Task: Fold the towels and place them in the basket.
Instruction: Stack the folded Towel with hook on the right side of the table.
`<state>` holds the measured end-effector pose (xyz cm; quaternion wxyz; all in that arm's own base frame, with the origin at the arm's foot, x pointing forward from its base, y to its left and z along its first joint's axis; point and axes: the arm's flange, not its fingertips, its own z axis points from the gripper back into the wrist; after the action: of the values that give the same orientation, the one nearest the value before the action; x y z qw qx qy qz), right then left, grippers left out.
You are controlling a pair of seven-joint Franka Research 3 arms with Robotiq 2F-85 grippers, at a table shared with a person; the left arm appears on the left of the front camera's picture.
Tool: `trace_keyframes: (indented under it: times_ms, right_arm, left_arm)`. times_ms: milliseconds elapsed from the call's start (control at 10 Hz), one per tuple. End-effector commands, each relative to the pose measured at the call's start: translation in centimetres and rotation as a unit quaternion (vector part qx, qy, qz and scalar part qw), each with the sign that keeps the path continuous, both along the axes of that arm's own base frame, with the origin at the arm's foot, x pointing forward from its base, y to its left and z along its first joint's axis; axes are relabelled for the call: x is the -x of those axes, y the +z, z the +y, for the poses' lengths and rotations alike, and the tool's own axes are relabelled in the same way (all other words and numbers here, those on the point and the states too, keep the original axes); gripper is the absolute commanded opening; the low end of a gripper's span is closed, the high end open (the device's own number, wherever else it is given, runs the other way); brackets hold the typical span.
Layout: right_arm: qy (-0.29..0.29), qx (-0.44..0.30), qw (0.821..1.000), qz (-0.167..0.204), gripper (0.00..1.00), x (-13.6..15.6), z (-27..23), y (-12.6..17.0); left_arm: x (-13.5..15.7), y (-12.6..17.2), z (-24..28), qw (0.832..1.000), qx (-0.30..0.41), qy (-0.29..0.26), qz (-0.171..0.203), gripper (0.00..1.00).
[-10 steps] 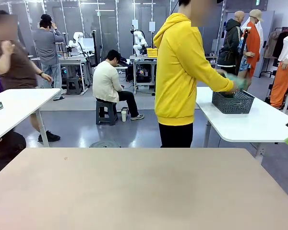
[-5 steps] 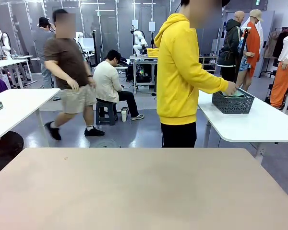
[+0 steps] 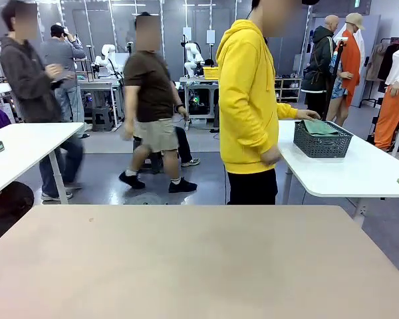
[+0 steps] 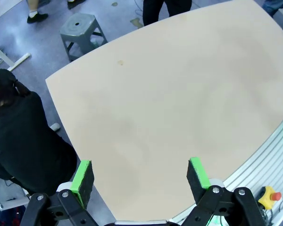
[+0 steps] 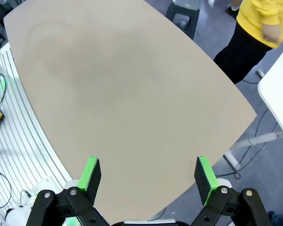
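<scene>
**Towels in the basket at the side table — both robot hands idle**

Front view: the basket [image 3: 322, 141] is seen on the white side table [image 3: 359, 173] beyond the beige table [image 3: 199, 259], at the right. A sea-green towel [image 3: 320, 127] lies folded on top of it, level with the rim. A person in a yellow hoodie [image 3: 247, 100] stands just beside that table, one hand [image 3: 308, 114] held near the basket's far edge; whether it touches the basket cannot be told. The step in hand is judged to be the placing itself, or its very end.

Left wrist view: the left hand [image 4: 140, 176] is held above the bare beige table, its green-padded fingers spread wide and nothing between them.

Right wrist view: the right hand [image 5: 148, 175] is likewise held wide open over the same table, empty — the person's hoodie shows at the top edge.

For a next move, any further towel would have to be brought within reach, since none is seen on the beige table.
</scene>
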<state>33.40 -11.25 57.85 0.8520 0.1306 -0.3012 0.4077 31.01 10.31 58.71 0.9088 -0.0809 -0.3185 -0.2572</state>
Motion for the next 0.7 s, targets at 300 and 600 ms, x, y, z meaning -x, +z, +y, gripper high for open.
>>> trace_keyframes:
  times_ms: [300, 600]
  right_arm:
    - [0.003, 0.007, 1.0, -0.001, 1.0, 0.03, -0.16, -0.03]
    - [0.003, 0.007, 1.0, -0.001, 1.0, 0.03, -0.16, -0.03]
  left_arm:
    - [0.06, 0.22, 0.04, 1.0, 0.002, -0.002, 0.004, 1.0]
    - [0.06, 0.22, 0.04, 1.0, 0.002, -0.002, 0.004, 1.0]
